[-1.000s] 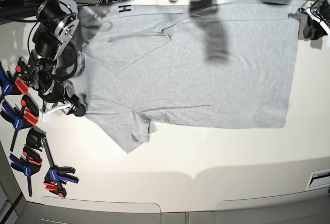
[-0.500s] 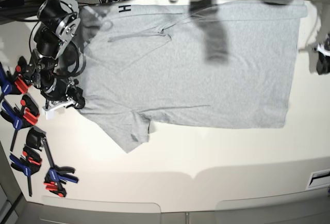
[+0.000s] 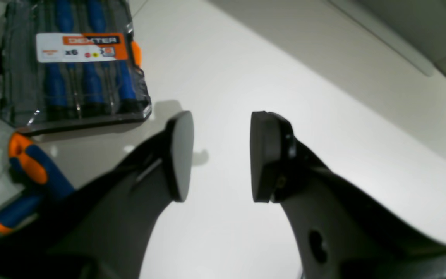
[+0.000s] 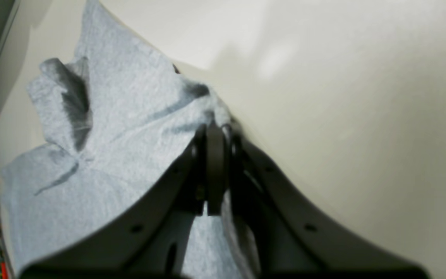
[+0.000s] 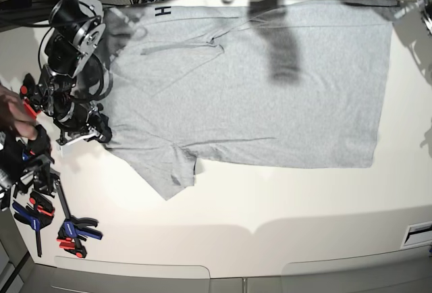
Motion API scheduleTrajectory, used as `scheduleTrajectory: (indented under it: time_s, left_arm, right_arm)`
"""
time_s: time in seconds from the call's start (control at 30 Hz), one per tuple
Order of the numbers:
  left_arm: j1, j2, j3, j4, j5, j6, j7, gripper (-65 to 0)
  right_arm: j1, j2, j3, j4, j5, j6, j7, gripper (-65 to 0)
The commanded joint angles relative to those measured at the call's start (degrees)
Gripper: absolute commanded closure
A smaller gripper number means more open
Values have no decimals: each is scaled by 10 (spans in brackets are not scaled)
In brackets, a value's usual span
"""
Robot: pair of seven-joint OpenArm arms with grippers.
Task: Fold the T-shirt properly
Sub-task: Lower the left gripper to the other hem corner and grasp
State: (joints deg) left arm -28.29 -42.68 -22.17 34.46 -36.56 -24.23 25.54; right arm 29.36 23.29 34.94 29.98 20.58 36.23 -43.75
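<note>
Two changes: left gripper (image 3: 217,157) gaping, withdrawn; seemingly hand (image 5: 17,114) entered. Right gripper (image 4: 215,131) pinching T-shirt (image 5: 256,84).

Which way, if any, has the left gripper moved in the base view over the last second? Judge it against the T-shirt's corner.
Yes. The left gripper has gone down and off the base view's right edge, away from the T-shirt corner it sat beside.

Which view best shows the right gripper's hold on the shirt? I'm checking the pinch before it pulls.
The right wrist view: the right gripper is shut on a bunched edge of the T-shirt. The base view shows that gripper only small at the shirt's edge. The left wrist view shows neither.
</note>
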Motion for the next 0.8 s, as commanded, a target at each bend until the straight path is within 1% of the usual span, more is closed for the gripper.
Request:
scheduleTrajectory:
  time_s: [0.0,0.13,0.3,0.37,0.4,0.47,0.7,0.77]
  left_arm:
    - [-23,-12,-2,8,-9,-6,-2,-224]
    - [-43,15,19,7,-10,-6,49,-224]
    - [-44,64,69,7,-9,-4,66,-237]
    - [-44,81,74,1,-9,14,71,-240]
    - [-44,86,74,-5,-9,17,70,-248]
    - [-44,90,74,-20,-9,18,64,-255]
    - [-44,85,72,-79,-10,18,55,-256]
    - [-44,86,72,-86,-24,17,59,-256]
  right_arm:
    - [11,8,-1,5,-7,-2,-2,0]
    - [11,6,-1,5,-7,-2,-2,0]
    - [11,4,-1,5,-13,-2,-5,0]
    - [11,4,-1,5,-16,-2,-8,0]
    - [11,4,-1,5,-21,-2,-8,0]
    - [11,4,-1,5,-26,-2,-8,0]
    - [11,4,-1,5,-24,-2,-8,0]
    - [11,4,-1,5,-24,-2,-8,0]
